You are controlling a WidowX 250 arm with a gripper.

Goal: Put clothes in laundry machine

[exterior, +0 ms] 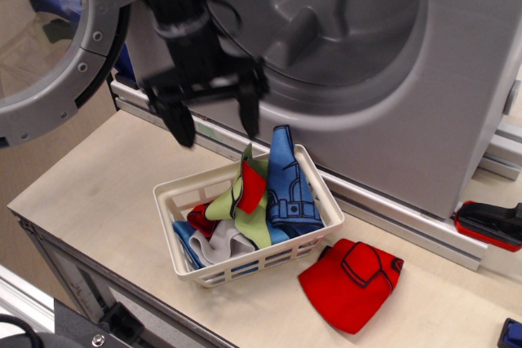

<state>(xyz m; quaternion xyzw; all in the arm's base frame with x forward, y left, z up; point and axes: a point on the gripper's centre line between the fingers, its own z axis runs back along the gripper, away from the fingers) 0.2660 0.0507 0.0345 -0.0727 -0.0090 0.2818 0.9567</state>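
Clothes (245,209) lay piled in the white basket (322,201) on the bench (98,185): a lime green piece, a small red one, a blue piece with dark stitching standing against the far rim, and light blue and grey ones underneath. One more red garment (352,281) lay flat on the bench just beside the basket. Behind them stood the laundry machine (391,79), its drum open and its round door (49,46) swung out to the side. We saw the tool (216,120) above the basket's far edge, jaws spread and empty. We judged this to be the reach for a garment; the next move called for lowering onto the upright pieces and pinching one.
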